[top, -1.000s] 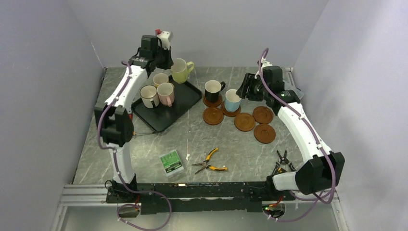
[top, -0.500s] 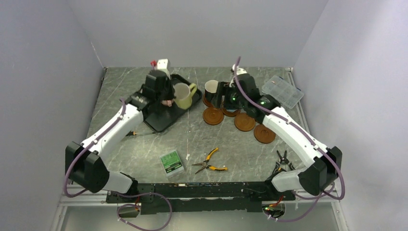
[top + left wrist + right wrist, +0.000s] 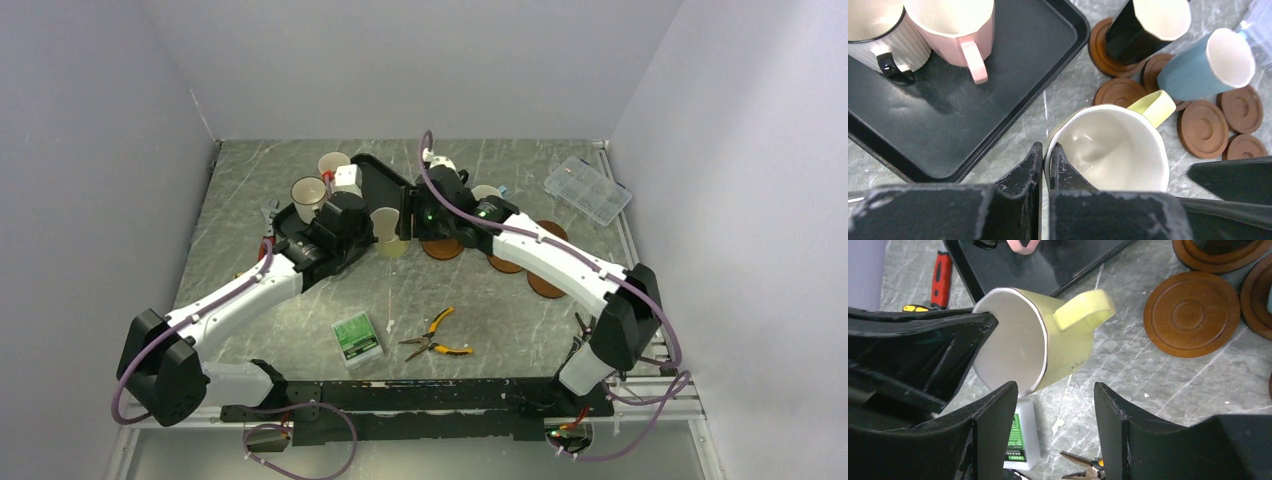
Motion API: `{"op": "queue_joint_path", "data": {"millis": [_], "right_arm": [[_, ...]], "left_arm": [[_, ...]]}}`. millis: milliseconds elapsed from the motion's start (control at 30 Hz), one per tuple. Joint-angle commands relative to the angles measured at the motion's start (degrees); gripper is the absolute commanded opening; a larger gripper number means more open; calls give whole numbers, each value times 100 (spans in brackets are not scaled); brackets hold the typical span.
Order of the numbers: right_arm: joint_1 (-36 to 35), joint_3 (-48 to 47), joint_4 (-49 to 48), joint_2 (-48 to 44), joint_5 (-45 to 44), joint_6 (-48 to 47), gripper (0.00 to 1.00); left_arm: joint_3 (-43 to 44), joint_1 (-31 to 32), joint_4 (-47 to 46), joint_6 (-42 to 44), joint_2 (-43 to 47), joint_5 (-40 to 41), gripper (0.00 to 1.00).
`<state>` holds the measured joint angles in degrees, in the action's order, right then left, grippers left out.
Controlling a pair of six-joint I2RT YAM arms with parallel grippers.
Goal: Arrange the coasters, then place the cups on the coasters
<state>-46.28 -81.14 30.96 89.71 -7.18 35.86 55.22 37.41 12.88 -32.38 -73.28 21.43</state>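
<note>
The left gripper (image 3: 1046, 157) is clamped on the rim of the yellow-green mug (image 3: 1113, 147), one finger inside the pale bowl and one outside against the wall, roughly opposite the handle. In the right wrist view the mug hangs tilted in that grip, its mouth turned toward the left arm and its handle pointing toward the coasters (image 3: 1203, 127). The right gripper (image 3: 1053, 407) has its jaws spread with nothing between them. The mug's lower wall sits just beyond the gap, and one fingertip is close to the rim, though I cannot tell whether it touches. Under the mug is the grey marble tabletop (image 3: 1148, 380), between the edge of the black tray (image 3: 998, 100) and the group of coasters. Nearest is an empty coaster (image 3: 1120, 92), just beside the handle, and three more bare ones lie farther out. Behind it, the black mug (image 3: 1138, 30) and the light blue mug (image 3: 1198, 70) each stand on a coaster. On the tray, the pink mug (image 3: 955, 25) and the cream-white mug (image 3: 878, 35) stand side by side. Nearer the arm bases lie a green box (image 3: 1018, 440) and pliers (image 3: 1083, 467). A red-handled tool (image 3: 940, 277) lies by the tray's other side.
</note>
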Motion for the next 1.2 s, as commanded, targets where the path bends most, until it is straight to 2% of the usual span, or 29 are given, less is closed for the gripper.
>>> {"op": "queue_joint_path", "data": {"millis": [0, 67, 233, 500, 633, 767, 833, 933, 1033, 1100, 1167], "right_arm": [[-110, -425, 210, 259, -454, 204, 60], [-152, -541, 347, 425, -645, 219, 58], [-348, -711, 671, 766, -1479, 281, 44], [-347, -775, 684, 1094, -1403, 370, 24], [-308, -709, 517, 1154, -1353, 352, 0], [-92, -693, 325, 1083, -1264, 245, 0], [-51, -789, 350, 1024, -1395, 97, 0], [28, -910, 488, 949, -1490, -120, 0], [176, -865, 622, 841, -1480, -251, 0], [310, -754, 629, 736, -1373, -373, 0], [397, -621, 567, 598, -1333, -526, 0]], "left_arm": [[-2, 90, -1017, -390, 430, 390, 3], [-83, 110, -1069, -430, 496, 462, 3], [-320, 168, -1247, -519, 635, 550, 3], [-602, 229, -1425, -674, 635, 487, 3], [-775, 231, -1602, -720, 661, 366, 3], [-822, 231, -1591, -597, 647, -20, 3], [-837, 231, -1505, -489, 704, -191, 13], [-804, 228, -1161, -301, 859, -422, 48], [-773, 223, -795, 136, 951, -557, 72], [-692, 164, -479, 397, 967, -705, 82], [-610, 47, -248, 653, 986, -1018, 87]]}}
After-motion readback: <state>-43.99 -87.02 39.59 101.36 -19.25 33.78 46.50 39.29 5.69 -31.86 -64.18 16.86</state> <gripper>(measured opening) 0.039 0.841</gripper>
